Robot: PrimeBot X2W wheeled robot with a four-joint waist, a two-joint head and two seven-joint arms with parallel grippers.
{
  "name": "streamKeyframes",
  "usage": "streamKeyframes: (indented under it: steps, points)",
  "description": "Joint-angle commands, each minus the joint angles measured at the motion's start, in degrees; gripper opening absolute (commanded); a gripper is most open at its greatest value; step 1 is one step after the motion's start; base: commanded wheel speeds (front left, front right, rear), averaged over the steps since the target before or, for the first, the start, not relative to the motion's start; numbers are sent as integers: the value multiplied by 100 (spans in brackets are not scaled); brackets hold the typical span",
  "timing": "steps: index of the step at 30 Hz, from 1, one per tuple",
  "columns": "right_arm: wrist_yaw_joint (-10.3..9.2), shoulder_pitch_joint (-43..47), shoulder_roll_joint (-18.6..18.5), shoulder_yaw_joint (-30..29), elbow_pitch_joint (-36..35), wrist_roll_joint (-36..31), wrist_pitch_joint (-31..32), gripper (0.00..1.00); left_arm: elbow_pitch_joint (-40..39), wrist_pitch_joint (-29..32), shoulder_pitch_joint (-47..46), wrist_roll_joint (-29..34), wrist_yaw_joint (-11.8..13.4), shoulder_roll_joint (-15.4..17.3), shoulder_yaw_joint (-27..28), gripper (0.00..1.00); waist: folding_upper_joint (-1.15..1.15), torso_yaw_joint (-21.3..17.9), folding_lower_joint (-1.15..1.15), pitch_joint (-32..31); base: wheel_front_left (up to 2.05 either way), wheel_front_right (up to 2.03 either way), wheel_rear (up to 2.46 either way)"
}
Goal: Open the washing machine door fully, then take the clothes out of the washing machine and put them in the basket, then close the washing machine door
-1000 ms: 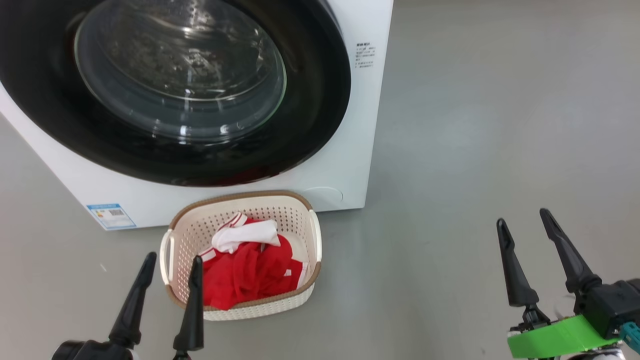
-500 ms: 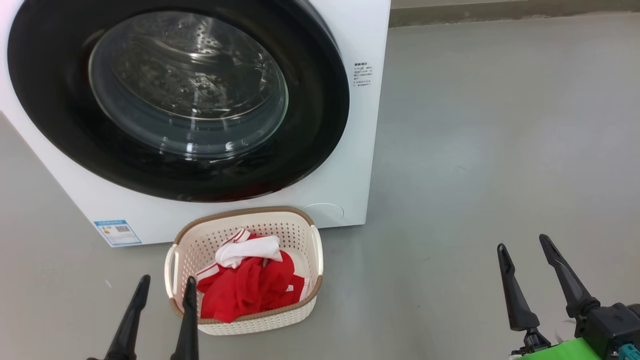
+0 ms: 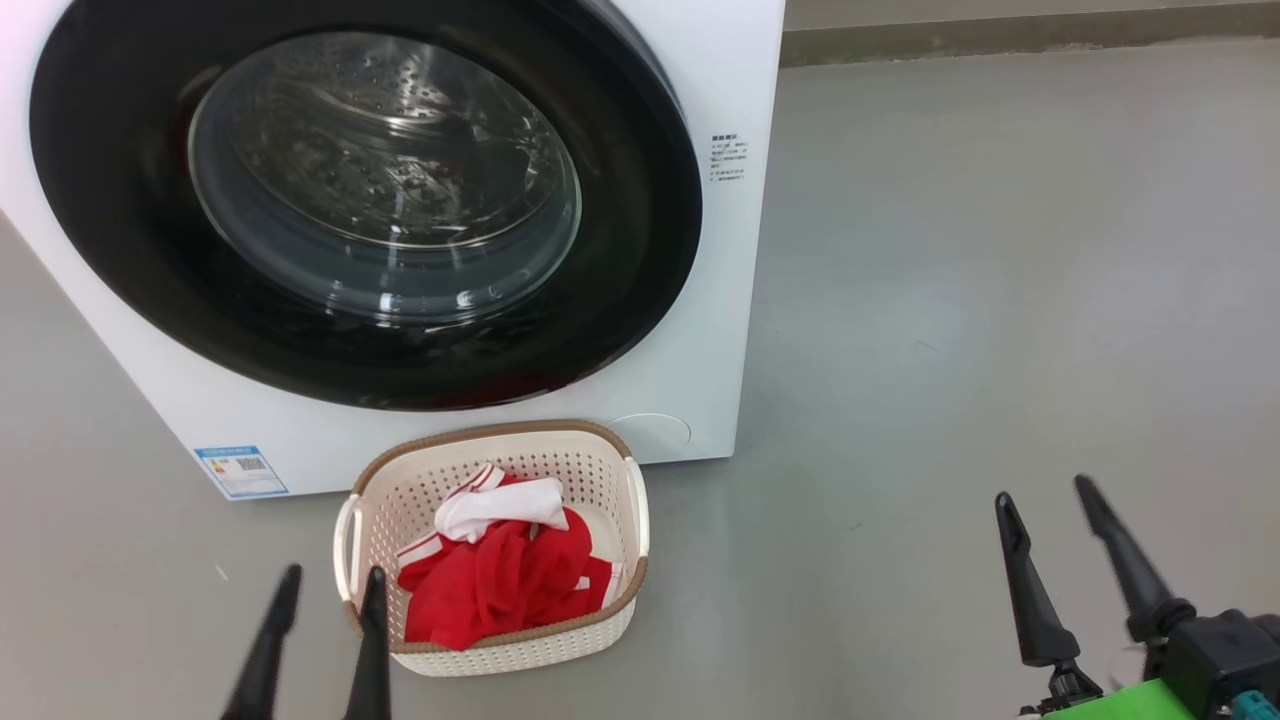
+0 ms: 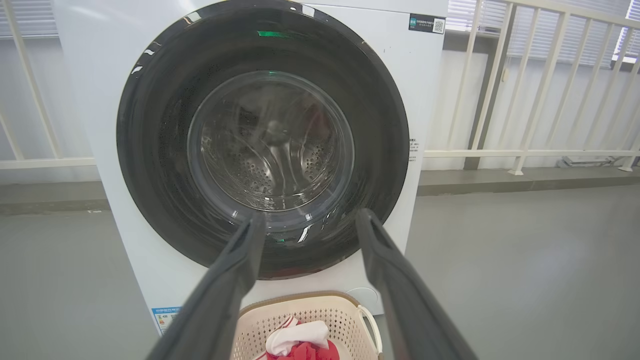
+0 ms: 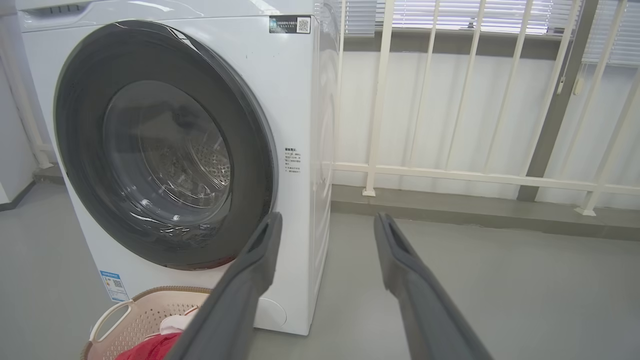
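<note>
Here the door point(image 3: 640, 250) lies flush against the front of the washer point(image 3: 740, 300), and the steel drum shows through its glass bowl. The basket point(image 3: 490, 432) stands on the floor point(image 3: 1000, 300) just in front of the washer, below the door. The red-and-white clothes point(image 3: 500, 590) lie heaped inside it.

The left end effector point(image 3: 332, 572) rises from the lower left of the head view. Its two dark fingers point up and forward, spread wide with nothing between them. The inner finger overlaps the basket's near left corner in that view; whether it touches the rim cannot be told. In the left wrist view the fingers frame the door's lower edge, with the basket low between them.

The right end effector point(image 3: 1044, 490) stands at the lower right, well apart from the basket and over bare floor. Its fingers are likewise spread wide and empty, leaning slightly to the left, above a green part at the base. In the right wrist view they point past the washer's right front corner toward a white railing point(image 5: 475, 175).
</note>
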Motion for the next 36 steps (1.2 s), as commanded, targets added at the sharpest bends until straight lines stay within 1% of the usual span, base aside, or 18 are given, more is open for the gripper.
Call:
streamKeyframes:
  steps: [1,5,8,10,11,13,17,36]
  points:
    - [0,5,23,11,80,5,1,0,78,8,7,-7,-1,-12,-12,0,0,0,0,0,0,0,0]
    - [0,55,73,81,366,38,7,0,373,17,6,-45,-2,-39,-57,0,0,1,0,1,0,0,0]
    - [0,41,62,89,372,182,29,0,387,47,-11,-183,-12,-37,-49,0,0,5,1,1,0,0,0]
    - [-1,22,50,95,388,330,54,0,407,79,-30,-321,-21,-33,-40,0,0,9,6,-3,0,0,0]
    - [-1,3,38,100,403,476,80,0,425,111,-47,-459,-30,-30,-30,0,0,13,13,-11,0,0,0]
    - [-1,-7,32,103,413,550,93,0,436,127,-57,-527,-34,-28,-26,0,0,15,13,-12,0,0,0]
    - [-2,-57,9,116,458,841,144,0,486,189,-104,-802,-53,-22,-8,0,0,23,1,0,0,0,0]
    - [-6,-272,-74,146,636,2193,404,0,693,492,-315,-2094,-140,2,90,0,0,60,0,8,0,0,0]
